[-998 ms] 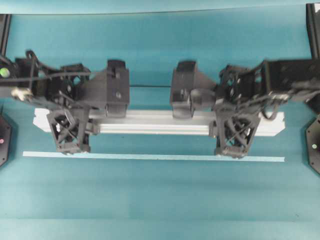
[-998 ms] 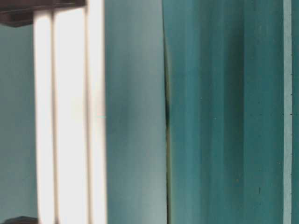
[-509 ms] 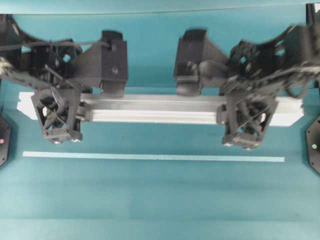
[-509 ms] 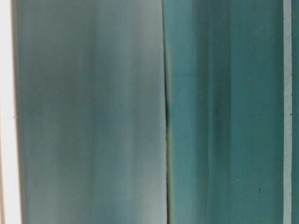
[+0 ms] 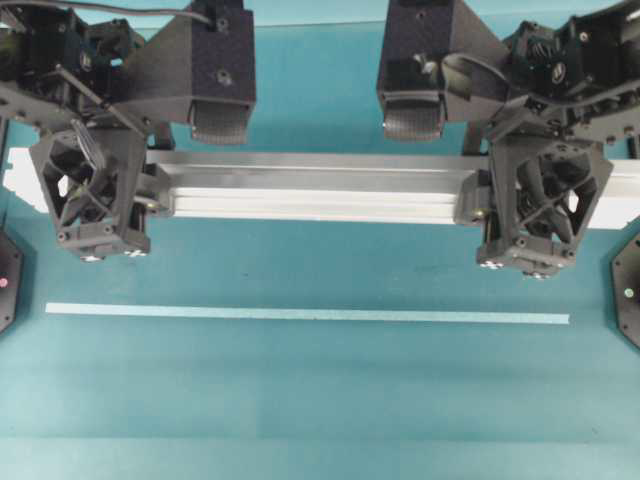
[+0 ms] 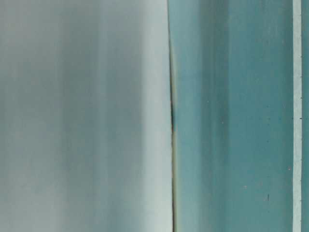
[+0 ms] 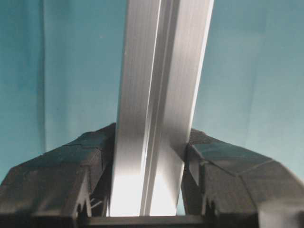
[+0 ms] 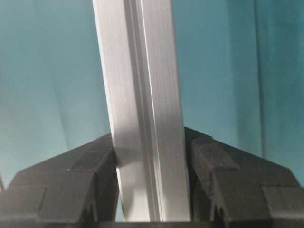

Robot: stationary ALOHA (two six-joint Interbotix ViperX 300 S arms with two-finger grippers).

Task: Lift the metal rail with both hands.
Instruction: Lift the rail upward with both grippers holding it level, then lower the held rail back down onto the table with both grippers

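The metal rail is a long silver grooved bar held level above the teal table, and it reaches both side edges of the overhead view. My left gripper is shut on the rail near its left end. Close to the other end, my right gripper is shut on it as well. In the left wrist view the rail runs away between the black fingers of the left gripper, which press on both sides. The right wrist view shows the same clamp by the right gripper on the rail.
A thin pale tape strip lies flat on the teal table in front of the rail. It also shows at the right edge of the table-level view as a tape strip. Black fixtures stand at both side edges.
Both grippers have risen with the rail clamped in them, so it looks larger and nearer the overhead camera. It has left the table-level view. The tape strip has stayed put.
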